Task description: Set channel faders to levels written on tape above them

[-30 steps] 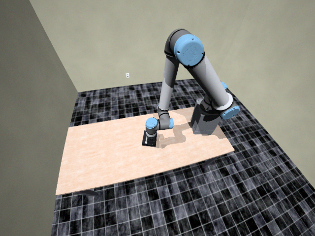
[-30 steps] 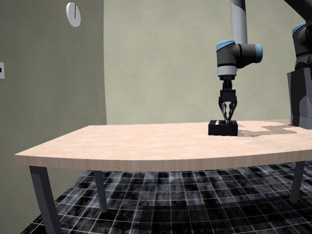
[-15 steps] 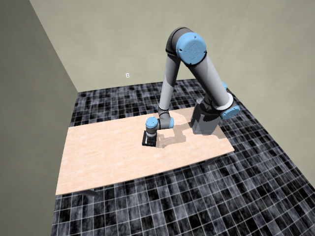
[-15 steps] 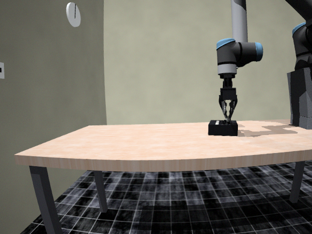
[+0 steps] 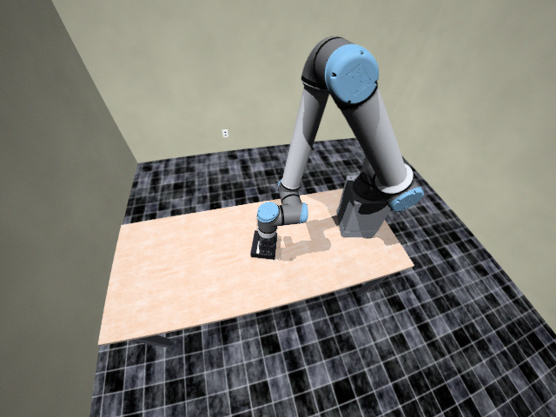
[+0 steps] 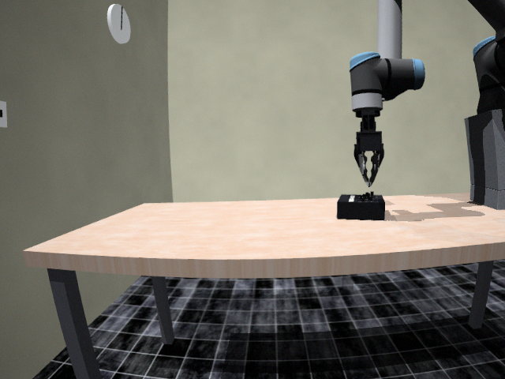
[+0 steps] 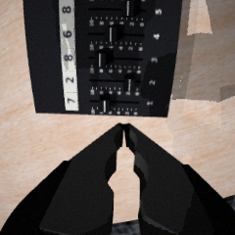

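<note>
The black lighting desk [image 5: 255, 248] [image 6: 360, 208] [image 7: 44, 59] lies on the wooden table [image 5: 179, 274] [image 6: 203, 228]. In the wrist view a white tape strip [image 7: 70, 54] along its left side reads 7, 2, 8, 6, 8, beside channels numbered 1 to 5 on the right. The knob of channel 1 [image 7: 104, 99] sits left of the middle of its slot, that of channel 2 [image 7: 128, 81] further right, and that of channel 3 [image 7: 100, 59] left. My gripper [image 6: 368, 181] [image 7: 123, 125] is shut and empty. It hangs a short way above the desk's near edge, by channel 1, touching nothing.
The arm's grey base pedestal [image 5: 359, 217] [image 6: 485, 163] stands on the table's back right corner. The arm's shadow falls on the table between the desk and the pedestal.
</note>
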### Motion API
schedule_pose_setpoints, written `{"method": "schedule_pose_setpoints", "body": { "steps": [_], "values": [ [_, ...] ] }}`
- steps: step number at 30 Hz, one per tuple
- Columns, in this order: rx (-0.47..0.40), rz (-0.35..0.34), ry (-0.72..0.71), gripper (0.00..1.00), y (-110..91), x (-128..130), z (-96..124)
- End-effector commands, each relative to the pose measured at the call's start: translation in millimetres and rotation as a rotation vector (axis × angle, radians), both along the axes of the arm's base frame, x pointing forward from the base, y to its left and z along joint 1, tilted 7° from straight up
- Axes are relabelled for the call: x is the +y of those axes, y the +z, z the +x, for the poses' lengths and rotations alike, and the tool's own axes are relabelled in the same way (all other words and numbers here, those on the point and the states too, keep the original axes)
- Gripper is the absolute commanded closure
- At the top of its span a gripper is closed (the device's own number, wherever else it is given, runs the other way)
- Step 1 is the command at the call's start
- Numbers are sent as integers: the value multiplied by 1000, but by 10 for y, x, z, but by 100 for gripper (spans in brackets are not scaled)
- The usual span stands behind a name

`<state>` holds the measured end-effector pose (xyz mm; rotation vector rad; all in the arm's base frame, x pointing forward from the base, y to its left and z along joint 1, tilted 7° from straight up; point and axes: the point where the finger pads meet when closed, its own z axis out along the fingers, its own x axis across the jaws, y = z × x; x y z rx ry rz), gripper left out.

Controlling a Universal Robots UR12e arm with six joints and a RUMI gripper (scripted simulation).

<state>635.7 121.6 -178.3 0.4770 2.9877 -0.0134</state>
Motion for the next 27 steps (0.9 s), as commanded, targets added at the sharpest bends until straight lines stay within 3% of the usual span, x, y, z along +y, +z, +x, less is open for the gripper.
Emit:
{"method": "schedule_pose_setpoints", "body": {
  "steps": [1,13,19,27],
  "values": [
    [-1,0,0,100,26,1,2],
    [-1,0,0,100,21,-48,-20],
    [-1,0,0,100,-40,-739,-409],
    [-1,0,0,100,-43,-780,-437]
  ]
}}
